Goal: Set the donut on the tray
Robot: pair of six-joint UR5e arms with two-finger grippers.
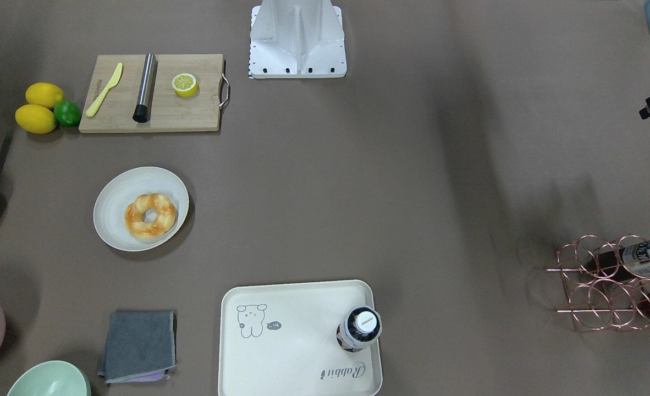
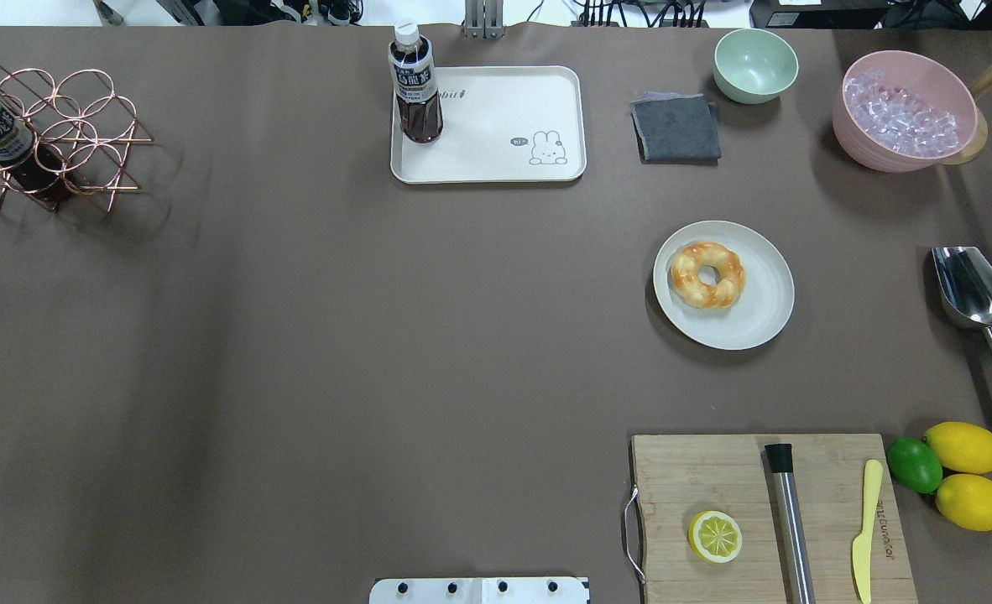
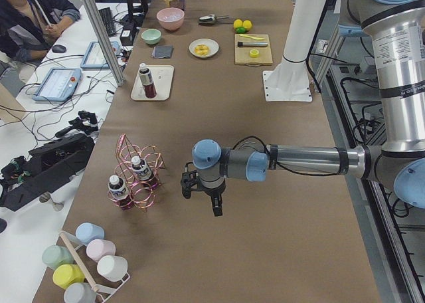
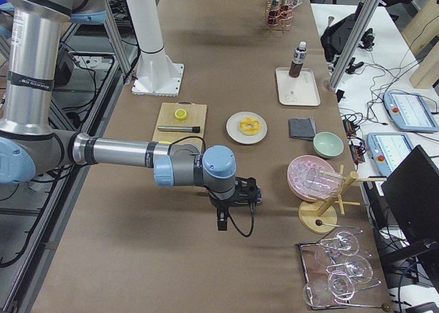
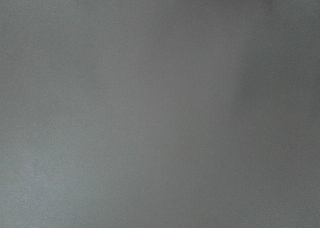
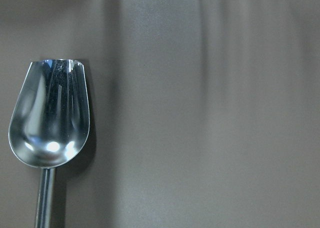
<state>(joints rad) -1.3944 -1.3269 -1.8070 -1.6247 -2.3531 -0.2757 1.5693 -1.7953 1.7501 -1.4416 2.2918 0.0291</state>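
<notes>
The donut (image 1: 150,215), golden with orange-brown glaze, lies on a round off-white plate (image 1: 110,223); it also shows in the overhead view (image 2: 707,274). The cream tray (image 1: 292,357) with the cartoon drawing lies apart from the plate, also in the overhead view (image 2: 496,134). A dark drink bottle (image 1: 359,329) stands upright on it by the middle of one short side. My left gripper (image 3: 216,206) hangs over bare table near the copper rack, far from the donut. My right gripper (image 4: 223,220) hangs over the table's other end near the scoop. Both are open.
A cutting board (image 2: 764,512) holds a lemon half, a steel rod and a yellow knife. Two lemons and a lime (image 2: 914,464) lie beside it. A steel scoop (image 6: 50,118), grey cloth (image 2: 676,126), green bowl (image 2: 754,65), pink ice bowl (image 2: 905,109) and copper bottle rack (image 2: 43,138) stand around.
</notes>
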